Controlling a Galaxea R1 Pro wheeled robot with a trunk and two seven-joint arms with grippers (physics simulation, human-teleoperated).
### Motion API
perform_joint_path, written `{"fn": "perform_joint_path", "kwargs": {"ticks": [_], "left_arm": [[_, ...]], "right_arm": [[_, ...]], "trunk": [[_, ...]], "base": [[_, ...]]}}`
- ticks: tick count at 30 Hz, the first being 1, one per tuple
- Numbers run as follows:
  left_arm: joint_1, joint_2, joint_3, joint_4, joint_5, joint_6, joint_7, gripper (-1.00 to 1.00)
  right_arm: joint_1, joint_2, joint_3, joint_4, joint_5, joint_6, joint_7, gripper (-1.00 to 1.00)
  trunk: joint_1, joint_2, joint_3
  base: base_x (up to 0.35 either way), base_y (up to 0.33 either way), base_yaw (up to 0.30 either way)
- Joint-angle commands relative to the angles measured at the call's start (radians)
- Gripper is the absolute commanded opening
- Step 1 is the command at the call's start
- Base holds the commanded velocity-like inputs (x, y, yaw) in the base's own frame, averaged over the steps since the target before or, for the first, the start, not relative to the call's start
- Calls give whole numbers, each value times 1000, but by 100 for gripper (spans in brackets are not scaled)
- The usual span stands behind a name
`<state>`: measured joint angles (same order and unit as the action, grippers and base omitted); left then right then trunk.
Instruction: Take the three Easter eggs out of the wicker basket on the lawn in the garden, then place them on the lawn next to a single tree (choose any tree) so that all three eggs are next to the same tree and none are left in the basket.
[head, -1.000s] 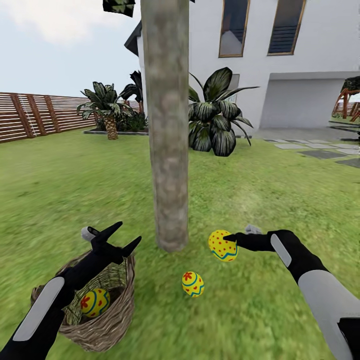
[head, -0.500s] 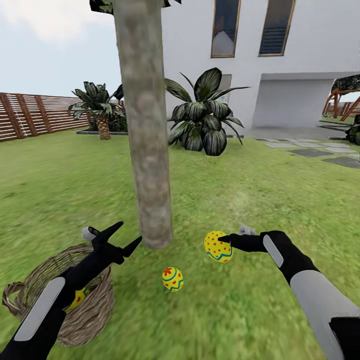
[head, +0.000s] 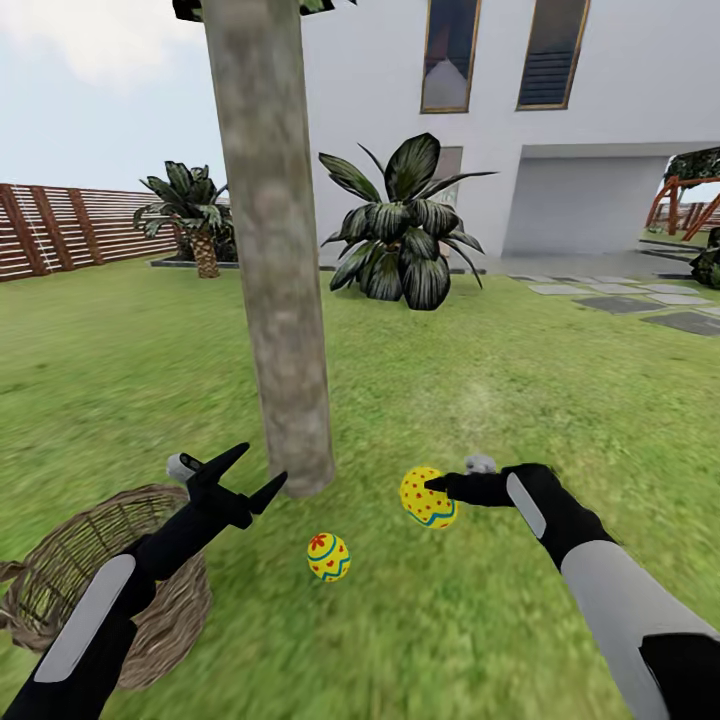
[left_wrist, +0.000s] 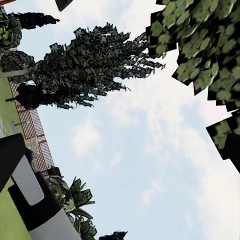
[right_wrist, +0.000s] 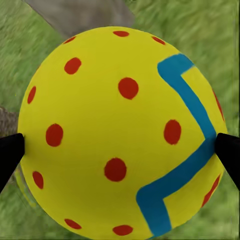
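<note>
The tree (head: 272, 250) rises from the lawn (head: 520, 400) just ahead, its grey mottled trunk left of centre. My right gripper (head: 432, 492) is shut on a red-dotted yellow Easter egg (head: 424, 498) held low, right of the trunk's foot. In the right wrist view that egg (right_wrist: 120, 135) sits between the black fingertips (right_wrist: 10, 155). A second egg (head: 328, 557) with a red flower lies on the grass near the trunk. The wicker basket (head: 55, 570) stands at the lower left, partly behind my left arm. My left gripper (head: 262, 464) hangs open beside the trunk's base. The third egg is hidden.
A broad-leaved palm-like plant (head: 400, 240) grows behind the tree, before the white house (head: 600, 120). A smaller palm (head: 195, 215) stands by the slatted wooden fence (head: 60, 235) at the left. Paving slabs (head: 640, 305) lie at the far right.
The whole picture has slid left, so the camera moved. The egg seen inside the basket has gone from sight behind my left arm. My left arm keeps its pose; the right has moved a little to the left with its egg.
</note>
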<state>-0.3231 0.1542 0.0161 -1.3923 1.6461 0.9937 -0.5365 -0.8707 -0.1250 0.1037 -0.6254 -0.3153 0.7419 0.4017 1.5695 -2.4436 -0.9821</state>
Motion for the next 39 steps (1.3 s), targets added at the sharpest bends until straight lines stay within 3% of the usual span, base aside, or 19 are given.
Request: {"fn": "perform_joint_path", "kwargs": {"ticks": [1,2,3,4,7,17,26,32,39], "left_arm": [[-1,0,1,0,-2,5,-3,100],[-1,-1,1,0,-2,5,-3,100],[-1,-1,1,0,-2,5,-4,100],[-1,-1,1,-1,-2,5,-4,100],[-1,-4,0,-1,-3,3,-2,100],[-1,-7,-1,1,-5,-2,0,100],[0,-25,-1,40,-5,-3,-2,100],[-1,-27,-1,43,-4,-3,0,100],[-1,-30,-8,44,-4,-3,0,100]], "right_arm": [[-1,15,12,-1,31,-33,-22,-100],[-1,34,15,0,44,-58,-64,-100],[-1,66,18,1,53,-85,-164,-100],[-1,87,24,1,57,-99,-221,-100],[1,122,50,5,64,-143,-310,-100],[11,151,62,37,66,-183,-325,-100],[12,156,63,44,66,-190,-325,-100],[12,156,62,44,65,-190,-324,-100],[12,156,62,44,65,-190,-322,-100]], "trunk": [[0,0,-1],[0,0,-1],[0,0,-1],[0,0,-1],[0,0,-1],[0,0,-5],[0,0,-11],[0,0,-12],[0,0,-12]], "base": [[0,0,4],[0,0,2],[0,0,71],[0,0,195],[0,0,268],[11,-12,287],[65,-68,266],[0,-38,43],[0,-302,0]]}}
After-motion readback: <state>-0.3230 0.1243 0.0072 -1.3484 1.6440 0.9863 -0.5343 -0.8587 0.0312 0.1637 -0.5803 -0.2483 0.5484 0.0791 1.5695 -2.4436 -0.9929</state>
